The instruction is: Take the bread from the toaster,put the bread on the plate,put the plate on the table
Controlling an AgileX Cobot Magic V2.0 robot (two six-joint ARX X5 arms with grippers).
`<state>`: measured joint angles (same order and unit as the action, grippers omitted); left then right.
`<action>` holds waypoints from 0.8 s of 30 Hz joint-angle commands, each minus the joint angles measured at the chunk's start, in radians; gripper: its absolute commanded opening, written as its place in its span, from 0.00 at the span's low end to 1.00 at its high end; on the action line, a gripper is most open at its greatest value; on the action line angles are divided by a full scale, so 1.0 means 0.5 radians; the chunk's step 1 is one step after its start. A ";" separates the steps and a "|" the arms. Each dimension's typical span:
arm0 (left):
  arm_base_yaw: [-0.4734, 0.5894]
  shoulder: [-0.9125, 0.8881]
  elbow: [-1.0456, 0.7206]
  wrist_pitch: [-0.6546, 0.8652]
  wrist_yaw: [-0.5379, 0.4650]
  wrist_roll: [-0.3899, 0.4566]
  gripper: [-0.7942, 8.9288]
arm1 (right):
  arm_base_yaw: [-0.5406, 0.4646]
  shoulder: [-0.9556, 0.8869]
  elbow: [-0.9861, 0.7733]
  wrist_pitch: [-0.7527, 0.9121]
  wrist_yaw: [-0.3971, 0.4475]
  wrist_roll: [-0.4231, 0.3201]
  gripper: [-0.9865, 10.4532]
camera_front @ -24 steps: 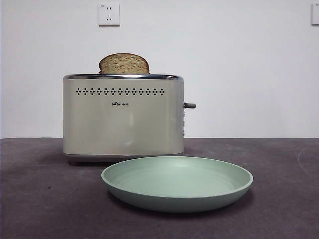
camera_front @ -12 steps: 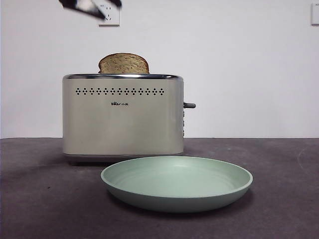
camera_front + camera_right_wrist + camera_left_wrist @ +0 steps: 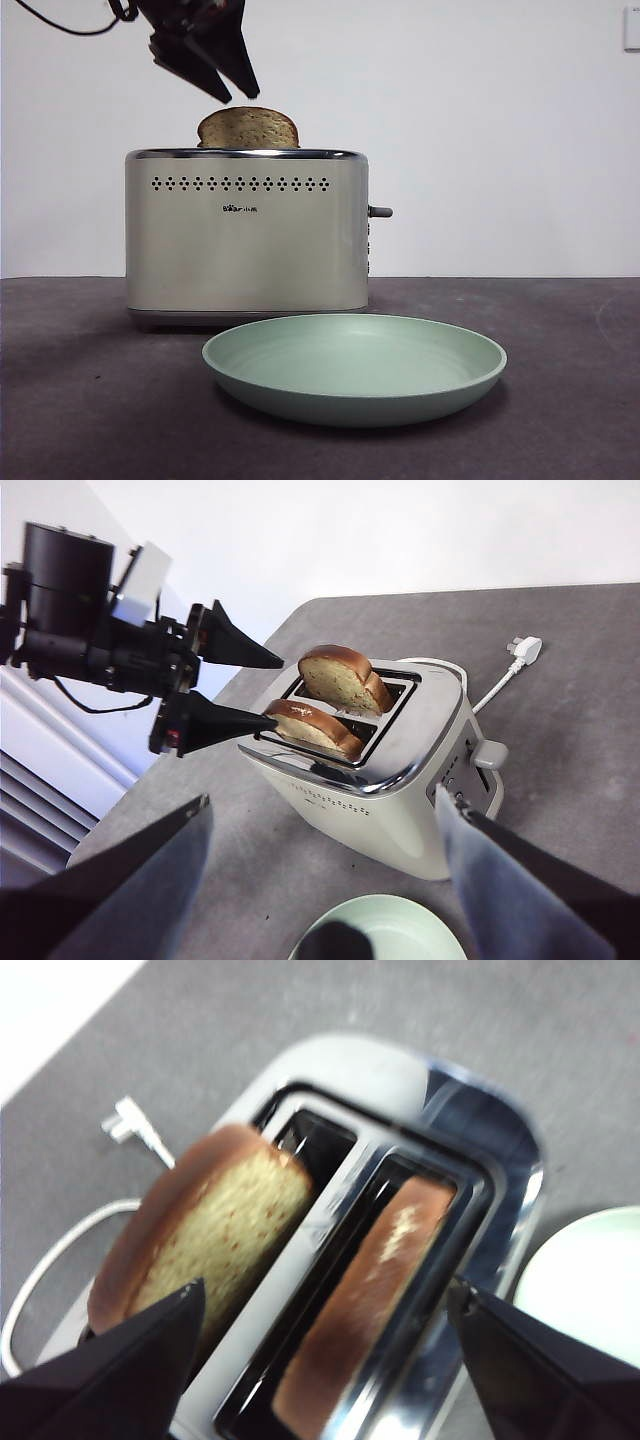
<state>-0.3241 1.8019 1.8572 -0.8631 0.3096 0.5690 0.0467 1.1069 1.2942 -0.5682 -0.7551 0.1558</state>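
Your left gripper (image 3: pixel 232 98) hangs just above the toaster (image 3: pixel 247 235), over its left end, with its two black jaws spread wide and holding nothing. From the left wrist you look straight down into the two slots — a slice sits in each one. The bread (image 3: pixel 362 1310) you don't want is the wide, flat-topped slice with the dark crust; it sits low in the slot nearer the plate, and in the right wrist view (image 3: pixel 312 729) its top pokes only a little above the chrome rim. The slice you want, with the round dome top, stands higher in the far slot, and it is the one you see sticking up in the front view. The jaws touch neither slice. The pale green plate (image 3: pixel 355 398) lies flat on the dark table (image 3: pixel 80 400) just in front of the toaster, and nothing is on it. A white power cord (image 3: pixel 60 1250) and plug lie on the table behind the toaster. Your right gripper (image 3: pixel 320 820) waits high above the plate side, jaws wide apart and holding nothing.
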 commanded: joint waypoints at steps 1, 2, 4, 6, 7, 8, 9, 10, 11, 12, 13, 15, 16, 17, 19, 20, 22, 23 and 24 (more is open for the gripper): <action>-0.003 0.067 -0.006 -0.005 -0.037 0.049 0.50 | 0.006 0.003 0.006 -0.002 0.006 -0.030 0.42; -0.003 0.085 -0.006 -0.008 -0.045 0.054 0.50 | 0.006 0.003 0.006 -0.008 0.006 -0.030 0.42; -0.003 0.122 -0.006 -0.018 -0.043 0.054 0.50 | 0.006 0.003 0.006 -0.032 0.006 -0.031 0.42; -0.003 0.156 -0.006 -0.017 -0.042 0.055 0.50 | 0.006 0.003 0.006 -0.051 0.007 -0.031 0.42; -0.003 0.170 -0.006 -0.011 -0.042 0.055 0.50 | 0.006 0.003 0.006 -0.063 0.007 -0.031 0.42; -0.003 0.183 -0.006 0.001 -0.043 0.055 0.50 | 0.006 0.003 0.006 -0.074 0.007 -0.033 0.42; -0.003 0.186 -0.006 0.011 -0.046 0.055 0.48 | 0.006 0.003 0.006 -0.085 0.008 -0.038 0.42; -0.003 0.186 -0.006 0.022 -0.051 0.055 0.43 | 0.006 0.003 0.006 -0.098 0.011 -0.043 0.42; -0.004 0.186 -0.006 0.040 -0.056 0.055 0.36 | 0.006 0.003 0.006 -0.110 0.012 -0.053 0.42; -0.004 0.185 -0.006 0.057 -0.059 0.055 0.30 | 0.006 0.005 0.006 -0.118 0.015 -0.053 0.42; -0.004 0.177 -0.006 0.066 -0.068 0.055 0.21 | 0.006 0.007 0.006 -0.125 0.034 -0.053 0.42; -0.008 0.163 -0.005 0.062 -0.105 0.055 0.07 | 0.006 0.011 0.006 -0.143 0.104 -0.070 0.42; -0.008 0.151 -0.005 0.052 -0.134 0.054 0.07 | 0.011 0.012 0.006 -0.157 0.143 -0.089 0.42; -0.010 0.136 -0.005 0.035 -0.153 0.053 0.07 | 0.016 0.012 0.006 -0.175 0.194 -0.107 0.42; -0.017 0.101 -0.005 0.000 -0.150 0.053 0.07 | 0.018 0.026 0.006 -0.193 0.260 -0.111 0.42; -0.021 0.079 -0.005 -0.014 -0.147 0.050 0.07 | 0.018 0.036 0.006 -0.202 0.269 -0.112 0.42; -0.025 0.025 -0.005 -0.029 -0.143 0.028 0.07 | 0.018 0.063 0.006 -0.224 0.268 -0.112 0.42; -0.032 -0.008 -0.005 -0.028 -0.143 0.003 0.07 | 0.018 0.079 0.006 -0.241 0.268 -0.112 0.42; -0.037 -0.040 -0.005 -0.027 -0.137 -0.010 0.07 | 0.018 0.099 0.006 -0.254 0.268 -0.112 0.42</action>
<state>-0.3378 1.8057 1.8572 -0.8890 0.2375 0.5797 0.0528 1.1439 1.2942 -0.6933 -0.6243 0.1112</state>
